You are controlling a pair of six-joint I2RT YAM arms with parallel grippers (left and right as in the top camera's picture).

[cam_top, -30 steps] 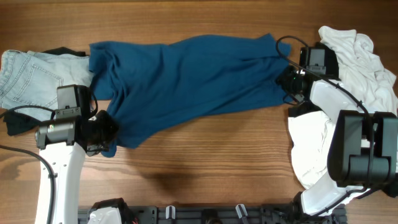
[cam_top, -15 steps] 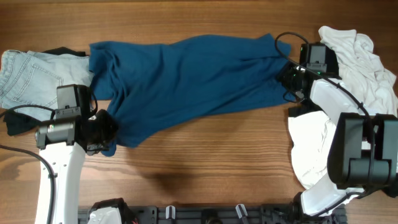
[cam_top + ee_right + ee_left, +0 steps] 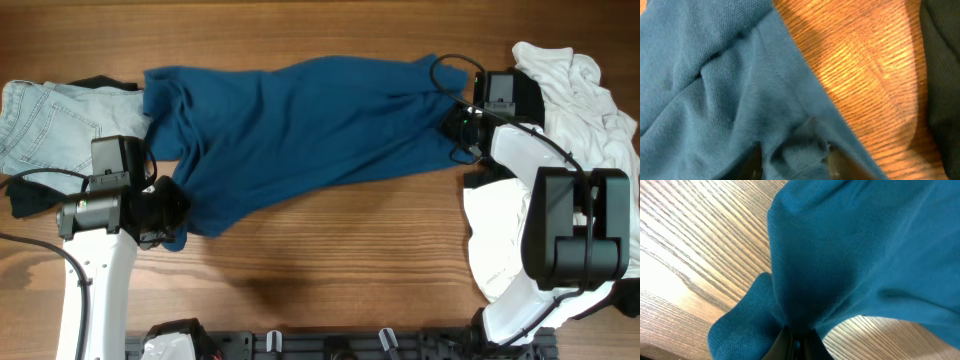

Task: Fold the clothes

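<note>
The deep-blue shirt (image 3: 300, 125) lies spread across the middle of the table. My left gripper (image 3: 176, 212) is shut on the shirt's lower-left corner; in the left wrist view the blue fabric (image 3: 840, 255) bunches into the closed fingers (image 3: 796, 347). My right gripper (image 3: 460, 127) is at the shirt's right edge. In the right wrist view its fingers (image 3: 795, 162) stand apart with a fold of blue fabric (image 3: 715, 100) between them. Pale-blue jeans (image 3: 40, 125) lie at the far left and a white garment (image 3: 580, 90) at the far right.
A black garment (image 3: 105, 83) peeks out beside the jeans, and dark fabric (image 3: 942, 75) shows at the right edge of the right wrist view. Bare wood (image 3: 340, 250) lies in front of the shirt. A black rail (image 3: 330, 345) runs along the front edge.
My right gripper has moved a little left, onto the shirt's right edge. The left gripper and the shirt have not visibly moved.
</note>
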